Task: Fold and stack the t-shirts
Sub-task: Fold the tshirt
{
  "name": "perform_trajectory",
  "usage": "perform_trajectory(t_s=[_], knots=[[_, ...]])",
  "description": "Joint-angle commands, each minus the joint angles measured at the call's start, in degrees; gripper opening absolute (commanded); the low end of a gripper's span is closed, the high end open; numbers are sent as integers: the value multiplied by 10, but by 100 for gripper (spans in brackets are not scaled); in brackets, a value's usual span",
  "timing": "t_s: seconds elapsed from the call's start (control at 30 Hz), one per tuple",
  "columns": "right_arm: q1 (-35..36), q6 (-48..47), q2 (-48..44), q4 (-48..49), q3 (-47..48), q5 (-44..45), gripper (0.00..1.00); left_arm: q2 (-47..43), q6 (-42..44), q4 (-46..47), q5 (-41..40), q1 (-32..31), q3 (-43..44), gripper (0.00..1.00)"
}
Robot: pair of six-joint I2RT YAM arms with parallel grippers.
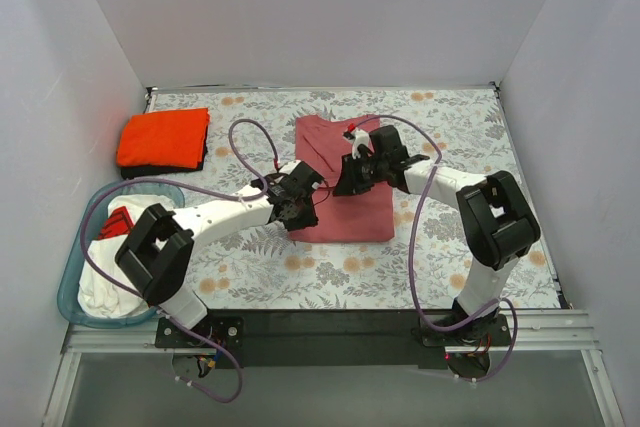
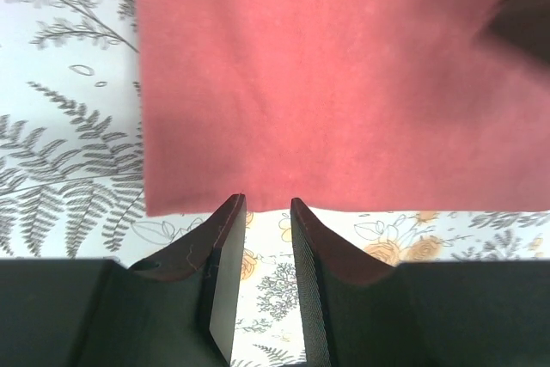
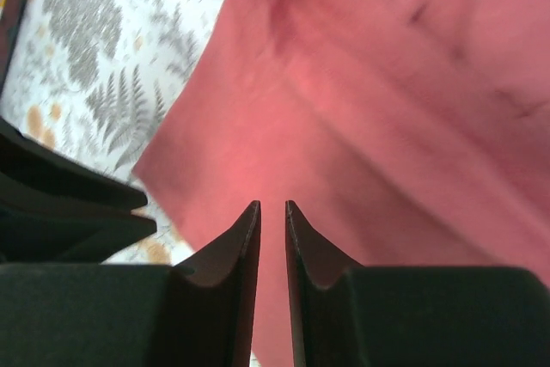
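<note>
The dusty rose-red t-shirt [image 1: 350,197] lies folded into a rectangle at the middle of the table. My left gripper [image 1: 303,209] is at its near left edge. In the left wrist view the gripper [image 2: 267,202] is narrowly open and empty, with its tips at the shirt's hem [image 2: 344,83] and only tablecloth between them. My right gripper [image 1: 347,179] hovers over the shirt's middle. In the right wrist view it [image 3: 272,205] is narrowly open, with nothing between the fingers and the shirt [image 3: 387,100] beneath. The folded orange t-shirt [image 1: 163,137] lies on the black one [image 1: 150,171] at the far left.
A light blue tub [image 1: 70,277] at the near left holds white cloth [image 1: 105,267] and a red item [image 1: 118,219]. White walls enclose the floral tablecloth [image 1: 470,127]. The left gripper's fingers [image 3: 69,212] show at the left of the right wrist view.
</note>
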Motion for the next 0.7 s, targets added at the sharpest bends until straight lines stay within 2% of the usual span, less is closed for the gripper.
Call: perform_trajectory(t_s=[0.0,0.2,0.43,0.67], knots=[[14,34,-7,83,-29,-62,23,-39,-30,13,-49,3,-27,26],[24,39,54,114,-21,-67,22,16,-32,-12,-26,12,-21,25],[12,26,126,114,41,-35,20,68,-27,-63,-14,15,2,24],[-54,74,205,111,188,1,21,53,-24,-64,6,15,-14,24]])
